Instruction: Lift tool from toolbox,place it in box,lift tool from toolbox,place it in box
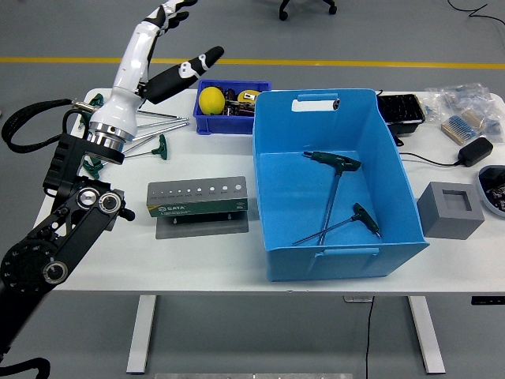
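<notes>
The big blue box (276, 170) stands at the table's middle. Two green T-handle tools lie inside it, one (334, 163) near the centre and another (359, 218) towards the front wall. The grey and green tool holder (198, 198) sits left of the box with its holes bare. More green T-handle tools (146, 144) lie at the table's back left, partly hidden by my arm. My left hand (175, 38) is raised high over the back left corner, open, fingers spread, holding nothing.
A small blue bin (231, 85) with a yellow object stands behind the holder. At the right are a black tray (401, 108), bagged parts (465, 106), a black adapter (474, 150), a grey foam block (450, 210) and a dish (495, 189).
</notes>
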`<action>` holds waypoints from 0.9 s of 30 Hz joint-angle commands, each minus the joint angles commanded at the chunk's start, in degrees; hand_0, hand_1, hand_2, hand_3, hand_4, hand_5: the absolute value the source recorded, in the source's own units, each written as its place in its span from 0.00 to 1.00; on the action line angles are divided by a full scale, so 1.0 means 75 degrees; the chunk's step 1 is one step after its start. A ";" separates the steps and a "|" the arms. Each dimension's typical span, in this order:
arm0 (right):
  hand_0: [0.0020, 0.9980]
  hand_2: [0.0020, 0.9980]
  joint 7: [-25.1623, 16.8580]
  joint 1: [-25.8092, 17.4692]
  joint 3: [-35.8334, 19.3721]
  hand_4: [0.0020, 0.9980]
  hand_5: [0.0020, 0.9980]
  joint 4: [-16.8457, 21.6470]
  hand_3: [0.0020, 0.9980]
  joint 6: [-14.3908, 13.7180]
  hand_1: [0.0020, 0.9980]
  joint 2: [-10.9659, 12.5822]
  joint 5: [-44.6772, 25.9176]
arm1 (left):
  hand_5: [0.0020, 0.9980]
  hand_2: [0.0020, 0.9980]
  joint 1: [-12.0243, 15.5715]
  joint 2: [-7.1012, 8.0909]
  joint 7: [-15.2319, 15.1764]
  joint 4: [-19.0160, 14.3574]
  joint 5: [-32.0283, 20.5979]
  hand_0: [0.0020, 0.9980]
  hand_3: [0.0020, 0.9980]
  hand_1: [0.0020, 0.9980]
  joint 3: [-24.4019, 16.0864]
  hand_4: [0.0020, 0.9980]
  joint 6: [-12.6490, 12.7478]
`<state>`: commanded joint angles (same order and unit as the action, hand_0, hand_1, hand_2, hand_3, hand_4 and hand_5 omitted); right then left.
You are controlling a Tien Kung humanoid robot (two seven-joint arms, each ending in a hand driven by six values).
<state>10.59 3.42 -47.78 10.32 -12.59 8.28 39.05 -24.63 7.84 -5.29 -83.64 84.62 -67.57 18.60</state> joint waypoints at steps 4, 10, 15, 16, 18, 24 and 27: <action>0.70 0.74 -0.0019 -0.0003 0.0042 0.87 0.81 0.0000 0.65 -0.0007 0.65 -0.0008 -0.0087 | 0.75 0.92 0.0392 0.0232 0.0280 0.0129 -0.1291 0.82 0.84 0.85 -0.0033 1.00 -0.0850; 0.70 0.74 -0.0017 0.0011 0.0027 0.87 0.81 -0.0001 0.65 -0.0011 0.65 -0.0013 -0.0071 | 0.88 0.95 0.0959 0.0388 0.0622 0.0054 -0.3228 0.83 0.85 0.86 -0.0422 1.00 -0.1428; 0.70 0.74 -0.0029 0.0030 0.0067 0.87 0.81 -0.0001 0.65 -0.0028 0.65 -0.0016 -0.0122 | 0.88 0.95 0.1307 0.0468 0.0680 0.0065 -0.4817 0.84 0.85 0.85 -0.0534 1.00 -0.1530; 0.70 0.74 -0.0025 0.0036 0.0065 0.87 0.81 -0.0001 0.65 -0.0026 0.65 -0.0014 -0.0099 | 0.88 0.95 0.1351 0.0481 0.0669 0.0067 -0.5164 0.84 0.85 0.85 -0.0541 1.00 -0.1533; 0.70 0.74 0.0007 0.0062 0.0053 0.87 0.81 0.0014 0.65 -0.0016 0.65 0.0000 -0.0018 | 0.88 0.94 0.1546 0.0483 0.0546 0.0030 -0.5458 0.84 0.85 0.85 -0.0658 1.00 -0.1521; 0.70 0.74 -0.0005 0.0091 0.0080 0.87 0.81 0.0016 0.65 -0.0029 0.65 0.0012 -0.0057 | 0.88 0.92 0.2158 0.0143 0.0362 -0.0279 -0.4449 0.84 0.82 0.84 -0.1374 1.00 -0.1509; 0.70 0.74 -0.0022 0.0103 0.0100 0.87 0.81 0.0012 0.65 -0.0026 0.65 0.0015 -0.0081 | 0.88 0.92 0.2435 -0.0093 0.0359 -0.0453 -0.4073 0.84 0.82 0.84 -0.1750 1.00 -0.1528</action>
<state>10.42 4.19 -47.03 10.41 -12.78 8.39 38.44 -6.37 7.15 -2.60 -87.04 54.07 -80.69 7.14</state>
